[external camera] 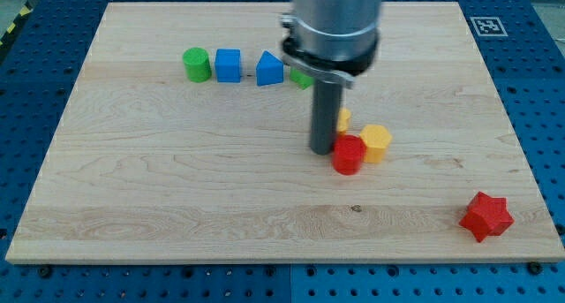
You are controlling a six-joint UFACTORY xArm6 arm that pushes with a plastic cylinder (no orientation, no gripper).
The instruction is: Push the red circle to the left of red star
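The camera view looks down on a pale wooden board [177,188] lying on a blue perforated table [26,64]. At the board's upper right corner sits a small square black-and-white marker [485,26] with a blocky pattern; it carries no letters or numbers I can read, and no brand or other writing shows anywhere.

My arm comes down from the view's top as a grey cylinder and ends in a straight dark rod. My tip [321,151] rests on the board just at the left edge of the red circle [349,154], touching it or very nearly so. There are no fingers here, only the rod, so nothing is grasped or clenched.

The red circle stands near the board's middle, with a yellow block [376,142], roughly hexagonal, touching its upper right side. Another small yellow block [343,119] peeks out behind the rod; its shape is hidden.

The red star [485,216] lies well apart, near the board's lower right corner, to the right of and below the red circle.

Along the upper part stand a green cylinder [196,64], a blue cube [228,64] and a blue triangular block [270,70], in a row from left to right. A green block [300,77] shows partly beneath the arm; its shape cannot be told
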